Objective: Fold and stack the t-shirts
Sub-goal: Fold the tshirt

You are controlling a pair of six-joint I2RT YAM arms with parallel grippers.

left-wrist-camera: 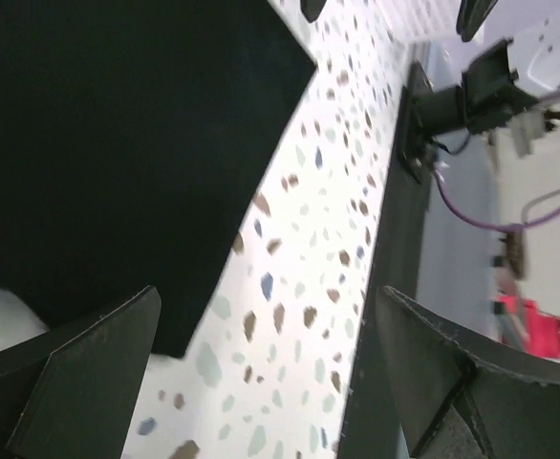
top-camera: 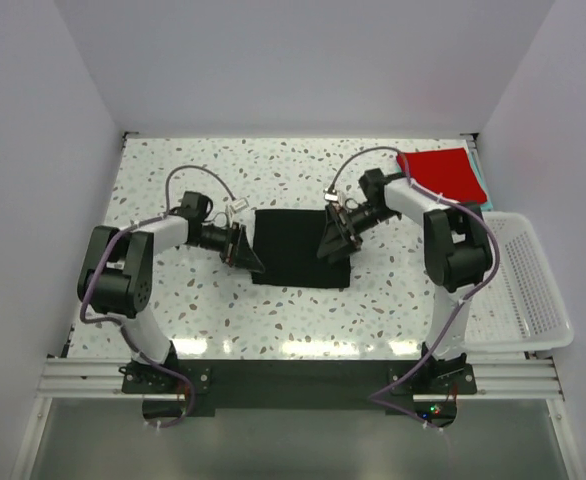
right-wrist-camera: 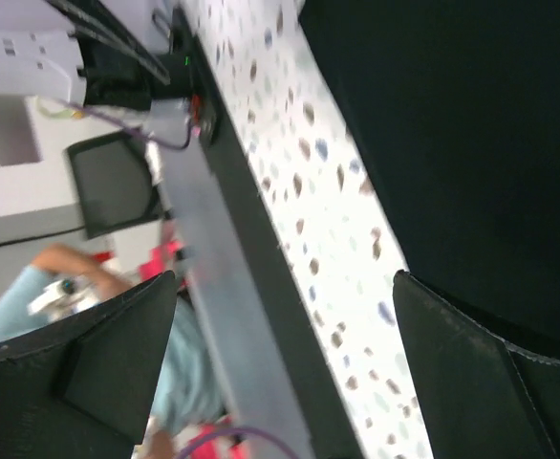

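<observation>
The black t-shirt (top-camera: 295, 243) lies flat as a folded rectangle in the middle of the speckled table; it also shows in the left wrist view (left-wrist-camera: 108, 143) and the right wrist view (right-wrist-camera: 471, 134). The red t-shirt (top-camera: 443, 172) lies folded at the back right on top of the teal t-shirt (top-camera: 484, 186), of which only an edge shows. My left gripper (top-camera: 246, 252) is open and empty at the black shirt's left edge. My right gripper (top-camera: 335, 238) is open and empty over the shirt's right edge.
A white mesh basket (top-camera: 531, 285) stands at the table's right edge. A small white connector sits on the arm's cable behind the left gripper. White walls enclose the table on three sides. A person shows blurred beyond the near edge (right-wrist-camera: 60, 287).
</observation>
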